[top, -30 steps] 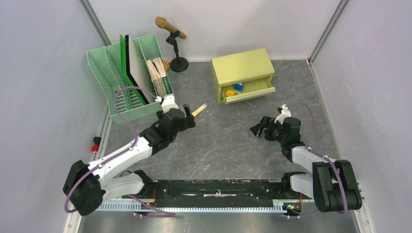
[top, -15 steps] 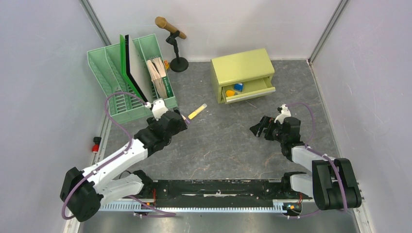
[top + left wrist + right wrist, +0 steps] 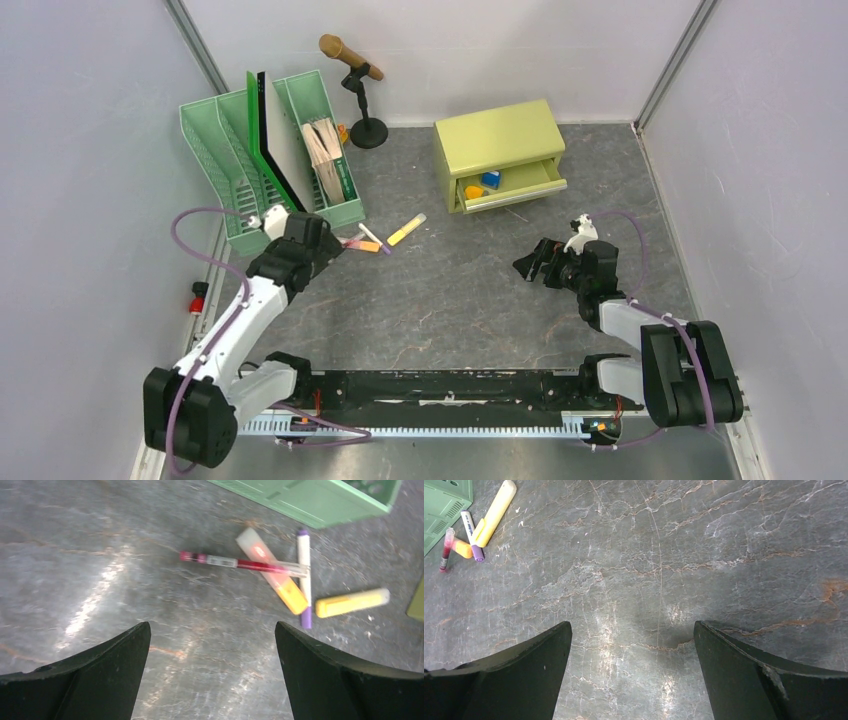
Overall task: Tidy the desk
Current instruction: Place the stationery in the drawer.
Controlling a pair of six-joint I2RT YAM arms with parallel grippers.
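Left hand [image 3: 211, 630] hangs spread and empty over the pens [image 3: 270, 572] lying crossed on the hard, slick tabletop [image 3: 450, 300] beside the rack [image 3: 320, 500]. My right hand [image 3: 631, 630] is spread too. Pens look light, stiff and likely to roll, so I'd pinch the red pen [image 3: 240, 563] mid-barrel.

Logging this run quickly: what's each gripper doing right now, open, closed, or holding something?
Left gripper: open, holding nothing.
Right gripper: open, holding nothing.
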